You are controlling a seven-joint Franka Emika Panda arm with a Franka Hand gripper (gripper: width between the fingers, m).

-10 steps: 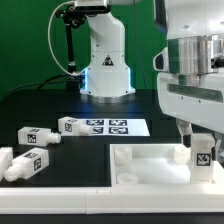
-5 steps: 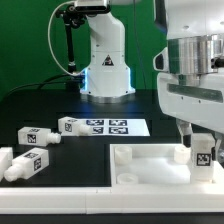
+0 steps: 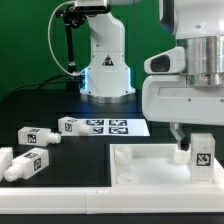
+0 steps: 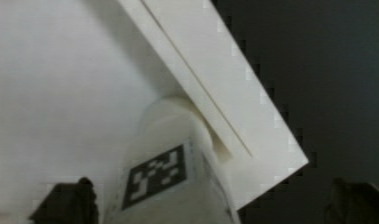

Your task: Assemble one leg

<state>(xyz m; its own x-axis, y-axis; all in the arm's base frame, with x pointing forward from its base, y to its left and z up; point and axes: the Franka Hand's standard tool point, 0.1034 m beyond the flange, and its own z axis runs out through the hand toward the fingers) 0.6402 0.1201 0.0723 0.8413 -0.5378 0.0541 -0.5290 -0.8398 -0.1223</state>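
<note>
Leg point(image 3: 203, 157) upright in panel point(image 3: 150, 165) corner socket (seating step); end effector point(image 3: 190, 135) released, just above; next: regrasp and twist

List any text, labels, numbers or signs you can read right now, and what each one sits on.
No readable words, brands or numbers in either view.
Marker board: black-and-white square tags, patterns only.
Three loose legs: same tags, no text.
Upright leg on the panel: one tag, also seen in the wrist view.

Low exterior front view; wrist close-up on leg point(image 3: 202, 154) point(image 4: 168, 170).
</note>
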